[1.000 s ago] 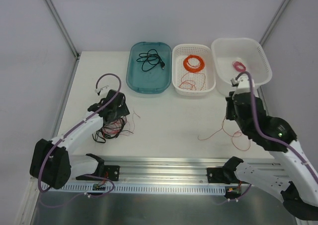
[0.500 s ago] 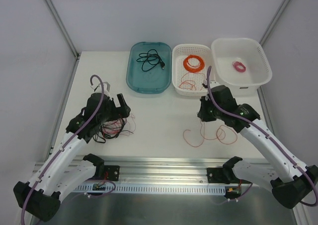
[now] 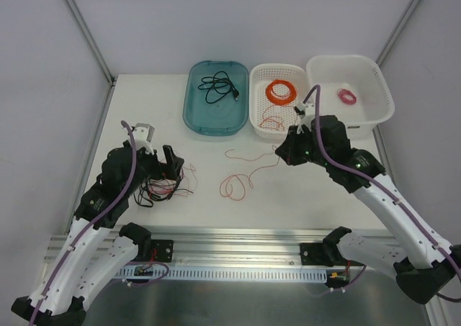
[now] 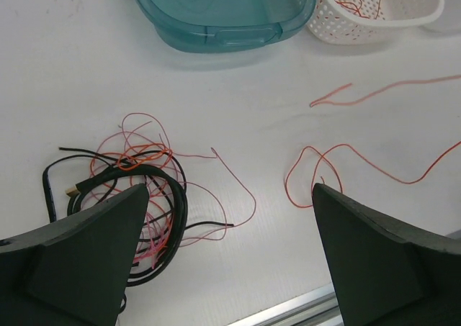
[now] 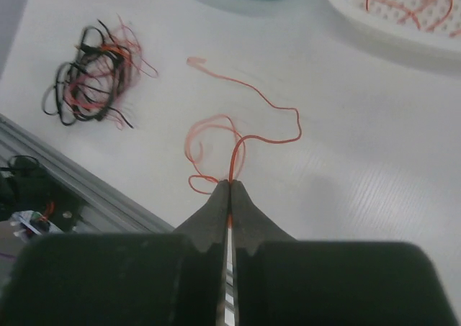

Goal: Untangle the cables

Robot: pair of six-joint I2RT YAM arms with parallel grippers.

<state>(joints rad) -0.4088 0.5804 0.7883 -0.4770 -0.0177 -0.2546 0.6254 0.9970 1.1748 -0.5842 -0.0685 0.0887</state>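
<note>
The cables (image 3: pixel 162 184) are a small clump of black cord and pinkish-red and orange strands on the table at the left. The clump also shows in the left wrist view (image 4: pixel 137 196) and the right wrist view (image 5: pixel 90 85). My left gripper (image 3: pixel 170 165) is open and empty, held above the clump's right side; in its wrist view (image 4: pixel 230 268) the fingers are wide apart. A separate thin orange-red wire (image 3: pixel 238 176) lies looped on the table's middle. My right gripper (image 3: pixel 283 152) is shut on this wire (image 5: pixel 297 121), pinched at the fingertips (image 5: pixel 230 186).
At the back stand a teal tray (image 3: pixel 194 121) holding a black cable, a perforated white basket (image 3: pixel 253 103) with an orange ring coil (image 3: pixel 281 91), and a white basket (image 3: pixel 382 88) with a pink coil (image 3: pixel 346 96). A metal rail (image 3: pixel 238 240) runs along the front edge.
My right gripper moved left from the right basket, dragging the orange-red wire to the table's middle. My left arm drew back and rose from the clump.
</note>
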